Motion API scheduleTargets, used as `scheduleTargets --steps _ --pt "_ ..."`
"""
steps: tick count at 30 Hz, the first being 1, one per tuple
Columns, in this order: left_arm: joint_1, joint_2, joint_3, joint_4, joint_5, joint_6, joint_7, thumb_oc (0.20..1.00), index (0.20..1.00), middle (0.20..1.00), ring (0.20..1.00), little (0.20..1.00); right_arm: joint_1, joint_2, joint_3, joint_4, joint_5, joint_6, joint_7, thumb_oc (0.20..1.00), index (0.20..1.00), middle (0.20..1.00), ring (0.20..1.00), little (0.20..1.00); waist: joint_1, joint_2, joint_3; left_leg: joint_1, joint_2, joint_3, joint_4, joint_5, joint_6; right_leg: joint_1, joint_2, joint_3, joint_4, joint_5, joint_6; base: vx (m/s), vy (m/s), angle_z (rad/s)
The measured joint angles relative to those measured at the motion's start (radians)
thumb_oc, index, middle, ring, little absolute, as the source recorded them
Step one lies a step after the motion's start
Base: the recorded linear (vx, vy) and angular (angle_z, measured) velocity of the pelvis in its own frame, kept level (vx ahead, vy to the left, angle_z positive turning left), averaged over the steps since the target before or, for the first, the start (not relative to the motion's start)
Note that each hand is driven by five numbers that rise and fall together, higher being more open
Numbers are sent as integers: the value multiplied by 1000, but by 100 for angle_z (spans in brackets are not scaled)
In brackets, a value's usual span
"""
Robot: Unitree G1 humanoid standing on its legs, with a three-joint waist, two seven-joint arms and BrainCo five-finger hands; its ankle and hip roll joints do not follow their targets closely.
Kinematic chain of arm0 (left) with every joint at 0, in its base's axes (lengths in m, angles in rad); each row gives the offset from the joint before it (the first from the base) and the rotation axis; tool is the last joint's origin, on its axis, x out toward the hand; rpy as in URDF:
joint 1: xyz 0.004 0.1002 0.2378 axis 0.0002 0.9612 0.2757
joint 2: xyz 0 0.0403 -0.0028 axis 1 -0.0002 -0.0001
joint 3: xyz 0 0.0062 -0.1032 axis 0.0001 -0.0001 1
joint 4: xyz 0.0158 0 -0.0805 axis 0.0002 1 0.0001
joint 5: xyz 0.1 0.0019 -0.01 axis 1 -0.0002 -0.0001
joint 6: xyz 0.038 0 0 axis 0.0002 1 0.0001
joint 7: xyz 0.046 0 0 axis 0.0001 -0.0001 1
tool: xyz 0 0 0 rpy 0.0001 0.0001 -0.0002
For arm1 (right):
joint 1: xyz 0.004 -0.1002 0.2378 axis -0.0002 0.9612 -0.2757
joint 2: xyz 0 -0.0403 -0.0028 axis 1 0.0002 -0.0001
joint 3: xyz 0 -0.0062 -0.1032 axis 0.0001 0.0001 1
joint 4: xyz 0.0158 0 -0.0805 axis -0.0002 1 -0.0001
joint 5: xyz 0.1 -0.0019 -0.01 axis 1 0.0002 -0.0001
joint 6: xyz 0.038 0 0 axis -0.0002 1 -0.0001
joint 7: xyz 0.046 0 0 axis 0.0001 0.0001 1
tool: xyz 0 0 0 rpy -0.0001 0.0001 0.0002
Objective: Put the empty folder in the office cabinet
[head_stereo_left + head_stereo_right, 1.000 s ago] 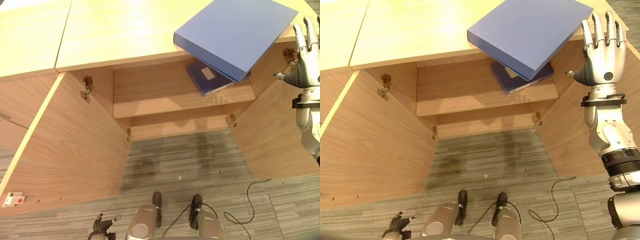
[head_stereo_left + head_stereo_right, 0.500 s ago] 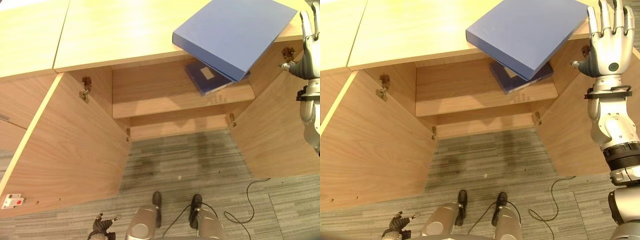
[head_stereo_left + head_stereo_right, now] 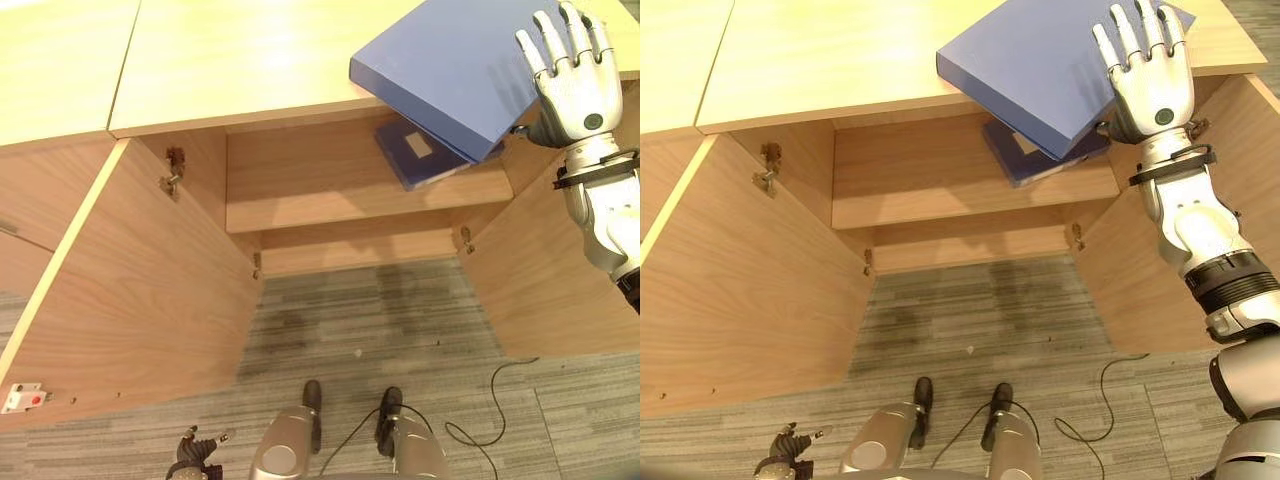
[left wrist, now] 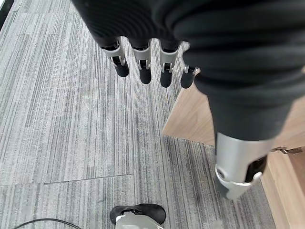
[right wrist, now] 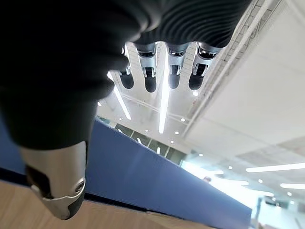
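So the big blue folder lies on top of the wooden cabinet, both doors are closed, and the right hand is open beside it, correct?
Not quite: both doors of the wooden cabinet stand open, as the left eye view shows. The rest holds: the big blue folder lies on its top, overhanging the front edge, and the right hand is open at the folder's side.

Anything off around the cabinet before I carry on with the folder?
Yes. The blue folder lies skewed on the cabinet top, one corner jutting past the front edge above the open compartment. Another dark blue folder lies crooked on the shelf. The right hand, fingers straight, is at the top folder's edge.
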Motion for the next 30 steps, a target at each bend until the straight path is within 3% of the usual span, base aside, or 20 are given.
scheduleTargets --steps 3,19,21,22,23,30 --pt "0 0 -1 0 -1 -2 -1 1000 1000 1000 1000 1000 -60 -1 85 64 -6 -1 26 1000 1000 1000 1000 1000 5 -3 2 0 0 0 0 0 0 0 0 0 0 0 0 0 0 0" --pt "-1 6 -1 -1 -6 -8 -5 1000 1000 1000 1000 1000 -77 5 117 96 -38 0 53 1000 1000 1000 1000 1000 12 -13 12 0 0 0 3 0 0 7 1 -2 -16 6 2 0 0 0" --pt "-2 7 -1 -1 -6 -9 -5 1000 1000 1000 1000 1000 -77 5 118 96 -38 0 53 551 551 551 551 551 11 -13 13 0 0 -1 4 0 0 9 1 -3 -18 7 2 0 0 0" --pt "-2 9 -2 -1 -8 -9 -5 1000 1000 1000 1000 1000 -77 8 118 92 -38 1 52 241 241 241 241 241 12 -13 13 0 0 -3 4 0 0 10 1 -4 -19 7 2 0 0 0" --pt "-2 9 -2 -1 -13 -9 -5 1000 1000 1000 1000 1000 -77 10 118 90 -38 0 52 200 200 200 200 200 12 -13 13 0 0 -3 4 0 0 10 1 -5 -19 7 2 0 0 0" --pt "-3 21 -2 -1 -22 -8 -5 1000 1000 1000 1000 1000 -77 17 111 24 -35 -2 31 200 200 200 200 200 12 -12 27 0 1 -4 7 0 0 12 1 -6 -20 8 1 0 0 0"
